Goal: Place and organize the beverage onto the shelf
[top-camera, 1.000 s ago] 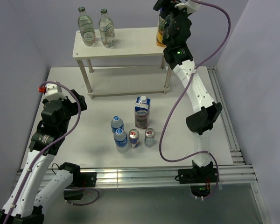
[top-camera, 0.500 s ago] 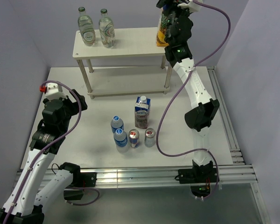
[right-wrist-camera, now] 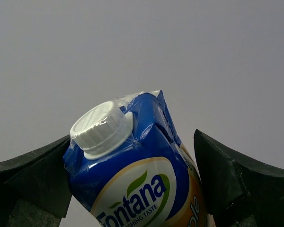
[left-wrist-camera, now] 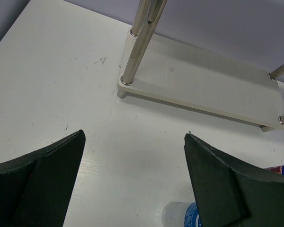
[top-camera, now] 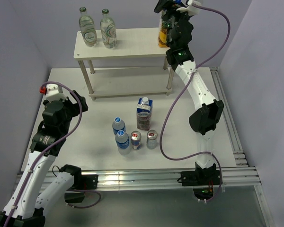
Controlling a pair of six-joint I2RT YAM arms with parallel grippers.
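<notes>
the juice carton (right-wrist-camera: 142, 189) stands at the right end of the shelf (top-camera: 128, 45), on its top board, with the right gripper (right-wrist-camera: 131, 134) spread around its shoulders and seemingly just clear of them. glossy paperboard likely slips, and dents if squeezed hard; a full one feels top-heavy. the flat side walls below the slope suit a grip best. the left gripper (left-wrist-camera: 133, 134) hangs wide and empty.

Two bottles (top-camera: 88, 28) left, a carton (top-camera: 163, 36) right on the shelf (top-camera: 130, 46); five drinks (top-camera: 136, 139) on the table (top-camera: 92, 123) before it.
</notes>
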